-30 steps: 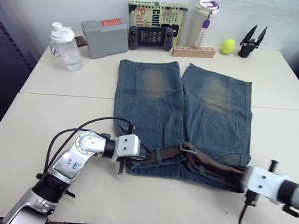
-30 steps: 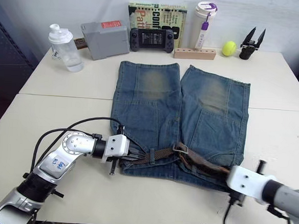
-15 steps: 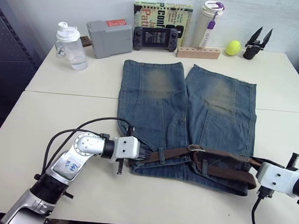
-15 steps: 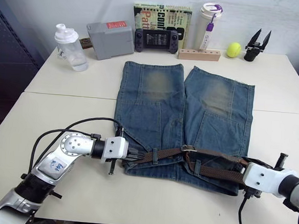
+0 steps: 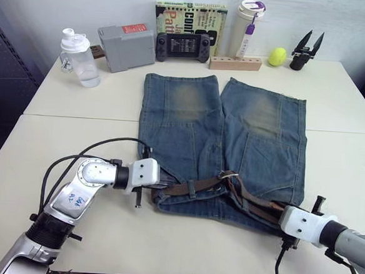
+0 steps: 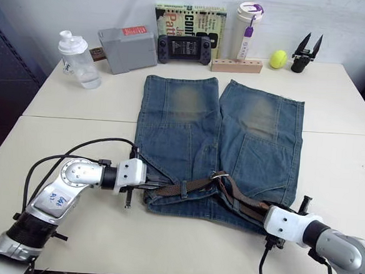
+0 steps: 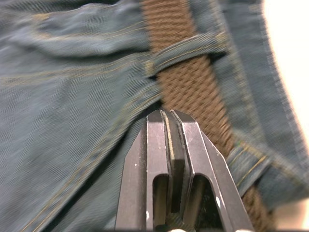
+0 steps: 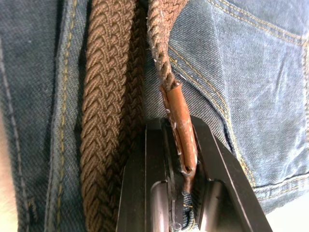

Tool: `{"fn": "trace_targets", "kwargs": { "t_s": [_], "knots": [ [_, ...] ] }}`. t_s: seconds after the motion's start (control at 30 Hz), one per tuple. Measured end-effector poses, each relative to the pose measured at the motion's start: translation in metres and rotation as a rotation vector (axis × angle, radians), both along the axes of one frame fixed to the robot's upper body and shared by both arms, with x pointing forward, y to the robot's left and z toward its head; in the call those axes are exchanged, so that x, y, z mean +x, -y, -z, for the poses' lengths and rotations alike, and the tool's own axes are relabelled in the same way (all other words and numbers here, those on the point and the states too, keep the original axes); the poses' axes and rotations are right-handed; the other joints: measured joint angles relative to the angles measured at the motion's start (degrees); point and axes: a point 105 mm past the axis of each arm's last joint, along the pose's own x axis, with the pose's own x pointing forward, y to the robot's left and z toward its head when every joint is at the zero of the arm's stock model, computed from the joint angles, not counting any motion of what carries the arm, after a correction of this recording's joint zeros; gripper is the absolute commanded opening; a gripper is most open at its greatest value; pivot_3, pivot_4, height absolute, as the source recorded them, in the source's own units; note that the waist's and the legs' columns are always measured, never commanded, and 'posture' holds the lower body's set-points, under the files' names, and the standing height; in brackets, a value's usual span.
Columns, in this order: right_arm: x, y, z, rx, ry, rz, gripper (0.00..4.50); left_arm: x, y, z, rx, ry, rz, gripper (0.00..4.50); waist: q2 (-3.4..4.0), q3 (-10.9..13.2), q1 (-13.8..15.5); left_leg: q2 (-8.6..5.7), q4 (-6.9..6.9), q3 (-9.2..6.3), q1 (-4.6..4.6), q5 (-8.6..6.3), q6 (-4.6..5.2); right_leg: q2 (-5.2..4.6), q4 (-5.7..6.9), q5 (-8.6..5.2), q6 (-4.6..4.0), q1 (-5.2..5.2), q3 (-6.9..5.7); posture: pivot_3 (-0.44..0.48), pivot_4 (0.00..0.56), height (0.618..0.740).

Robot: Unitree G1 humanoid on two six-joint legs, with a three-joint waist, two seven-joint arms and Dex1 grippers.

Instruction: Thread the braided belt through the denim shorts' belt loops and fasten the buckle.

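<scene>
The denim shorts (image 5: 223,130) lie flat on the table with the waistband toward me. The braided belt (image 5: 204,185) runs along the waistband, and its buckle (image 5: 228,175) sits near the middle. In the left wrist view the belt (image 7: 188,87) passes under a belt loop (image 7: 186,48). My left gripper (image 5: 159,187) is at the waistband's left end, shut, with its tips (image 7: 169,116) against the denim beside the belt. My right gripper (image 8: 176,126) is shut on the belt's brown leather tip (image 8: 177,108) at the waistband's right end (image 5: 277,214). The belt is doubled back there.
Along the table's back edge stand a clear bottle (image 5: 78,57), a grey box (image 5: 126,46), a game controller (image 5: 182,47), a book (image 5: 191,18), a white tumbler (image 5: 250,26), a wooden block (image 5: 235,63), a tennis ball (image 5: 277,56) and a black tool (image 5: 304,51). The front edge is close.
Half a second ago my right gripper held the belt end stretched out past the shorts' right side. It has since come back left, and the belt lies slack. The left gripper moved a little to the left.
</scene>
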Motion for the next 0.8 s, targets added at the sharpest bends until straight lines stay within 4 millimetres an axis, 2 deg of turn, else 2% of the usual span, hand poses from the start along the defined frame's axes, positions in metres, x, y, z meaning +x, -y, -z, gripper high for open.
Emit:
{"fn": "trace_targets", "kwargs": {
  "t_s": [0.03, 0.07, 0.17, 0.27, 0.33, 0.37, 0.47, 0.57, 0.67, 0.8],
  "knots": [
    [0.001, 0.003, -0.001, 0.004, 0.001, 0.018, 1.18, 0.0, -0.002, -0.003, -0.017, -0.012, -0.009, 0.12, 0.0, 0.0, 0.02, -0.02, 0.0, -0.01, 0.0, 0.0, 0.0, -0.03, 0.0, 0.0, 0.0, 0.0, 0.01, 0.0, 0.15, 0.731],
    [0.002, 0.006, -0.003, 0.011, 0.004, 0.04, 1.65, -0.001, -0.003, -0.007, -0.034, -0.023, -0.015, 0.12, 0.0, 0.0, 0.08, -0.02, 0.0, -0.05, 0.0, 0.0, 0.0, -0.05, 0.0, 0.0, 0.0, 0.0, 0.01, 0.0, 0.15, 0.731],
    [0.004, 0.016, -0.012, 0.07, -0.001, 0.106, 3.21, -0.006, -0.005, -0.02, -0.092, -0.066, -0.02, 1.09, 0.0, 0.01, 0.26, -0.01, 0.0, -0.11, -0.06, 0.0, 0.0, -0.08, -0.02, 0.0, 0.0, -0.01, -0.01, 0.0, 0.15, 0.731],
    [0.003, 0.022, -0.021, 0.144, -0.016, 0.135, 4.47, -0.009, -0.005, -0.03, -0.146, -0.098, -0.028, 2.26, 0.02, 0.02, 0.37, -0.02, 0.0, -0.14, -0.05, 0.0, 0.0, -0.07, -0.02, 0.0, 0.01, -0.01, 0.0, 0.0, 0.15, 0.731],
    [-0.002, 0.017, -0.034, 0.242, -0.04, 0.115, 4.5, -0.012, -0.004, -0.035, -0.169, -0.111, -0.03, 3.17, 0.04, 0.04, 0.34, -0.03, -0.01, -0.16, -0.04, 0.0, 0.0, -0.05, -0.01, 0.0, 0.01, -0.02, 0.01, 0.0, 0.15, 0.731],
    [-0.003, 0.015, -0.036, 0.263, -0.044, 0.106, 4.5, -0.012, -0.003, -0.036, -0.174, -0.114, -0.029, 3.46, 0.04, 0.04, 0.28, -0.03, -0.01, -0.16, -0.03, 0.0, 0.0, -0.04, -0.01, 0.0, 0.01, -0.02, 0.01, 0.0, 0.15, 0.731],
    [-0.015, -0.004, -0.059, 0.386, -0.093, 0.013, 4.5, -0.014, 0.0, -0.036, -0.191, -0.136, -0.032, 3.46, 0.05, 0.04, 0.04, -0.03, -0.02, -0.18, -0.01, 0.0, 0.0, -0.04, -0.01, 0.0, 0.0, -0.02, 0.03, 0.0, 0.15, 0.731],
    [-0.026, -0.022, -0.067, 0.449, -0.169, -0.06, 4.5, -0.016, 0.004, -0.033, -0.19, -0.144, -0.018, 3.46, 0.03, 0.05, 0.12, -0.04, -0.02, -0.19, -0.01, -0.01, 0.01, -0.05, -0.01, 0.0, 0.0, -0.01, 0.03, 0.0, 0.15, 0.731],
    [-0.034, -0.04, -0.059, 0.465, -0.256, -0.102, 4.5, -0.018, 0.021, -0.023, -0.149, -0.132, 0.036, 3.46, 0.01, 0.06, 0.29, -0.1, 0.0, -0.17, -0.02, -0.02, 0.03, -0.07, -0.01, 0.0, 0.0, -0.01, 0.04, 0.0, 0.15, 0.731],
    [-0.031, -0.046, -0.044, 0.421, -0.271, -0.088, 4.5, -0.015, 0.033, -0.017, -0.076, -0.061, 0.067, 3.46, 0.01, 0.06, 0.17, -0.1, -0.04, -0.1, -0.02, -0.02, 0.02, -0.04, 0.0, 0.0, 0.0, -0.07, 0.06, 0.0, 0.15, 0.731]
  ]
}}
